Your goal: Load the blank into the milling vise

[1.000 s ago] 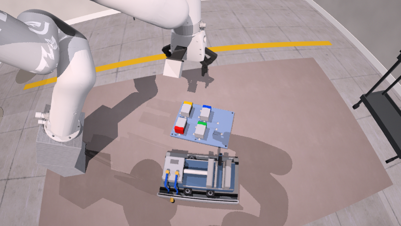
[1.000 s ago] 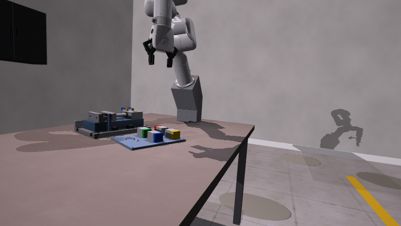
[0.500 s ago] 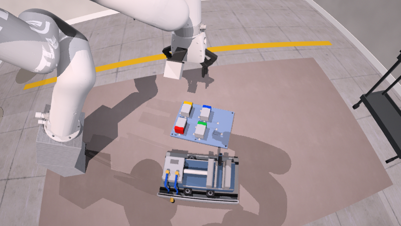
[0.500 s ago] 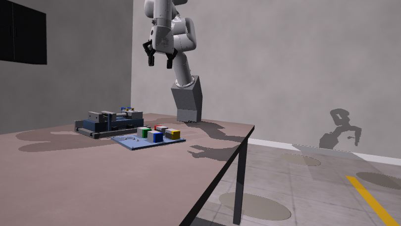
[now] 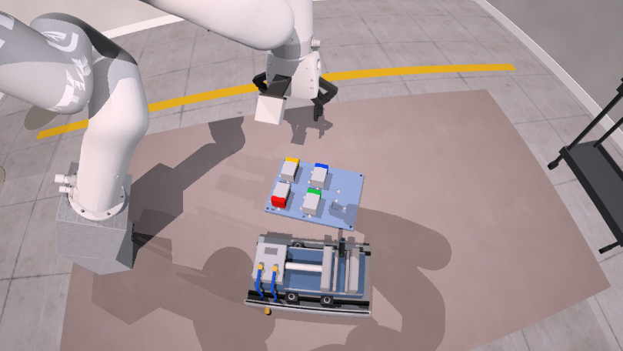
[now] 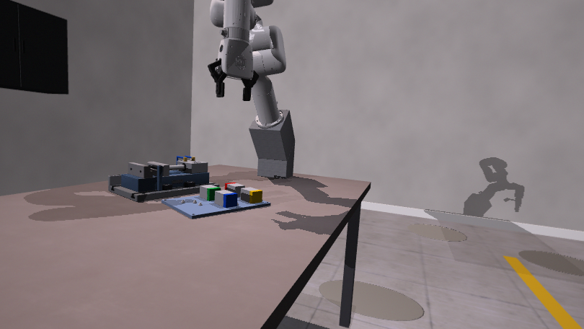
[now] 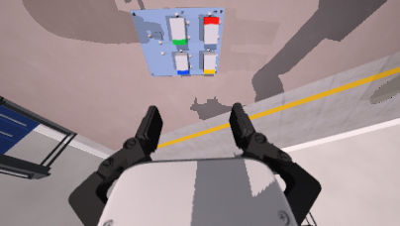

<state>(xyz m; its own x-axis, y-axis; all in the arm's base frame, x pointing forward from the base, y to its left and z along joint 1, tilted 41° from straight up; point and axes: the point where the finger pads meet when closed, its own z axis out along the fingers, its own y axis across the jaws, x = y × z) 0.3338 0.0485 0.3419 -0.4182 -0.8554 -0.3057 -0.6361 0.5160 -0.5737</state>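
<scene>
The green-ended blank [image 5: 311,202] lies flat on the blue infeed plate [image 5: 314,188], on the side nearest the vise; it also shows in the wrist view [image 7: 177,31] and the side view [image 6: 209,192]. Red-ended [image 5: 281,195], yellow-ended [image 5: 289,168] and blue-ended [image 5: 318,174] blanks lie on the same plate. The milling vise [image 5: 310,273] stands in front of the plate, its slot empty, with hoses on its left block. My gripper [image 6: 233,86] is open and empty, high above the table's far edge, well away from the plate; its fingers show in the wrist view [image 7: 196,124].
Small pins stick up from the infeed plate [image 7: 179,46] around the blanks. The robot's base block [image 5: 93,235] stands left of the vise. A black stand [image 5: 594,174] is off the table at the right. The table edge [image 6: 319,253] drops to the floor.
</scene>
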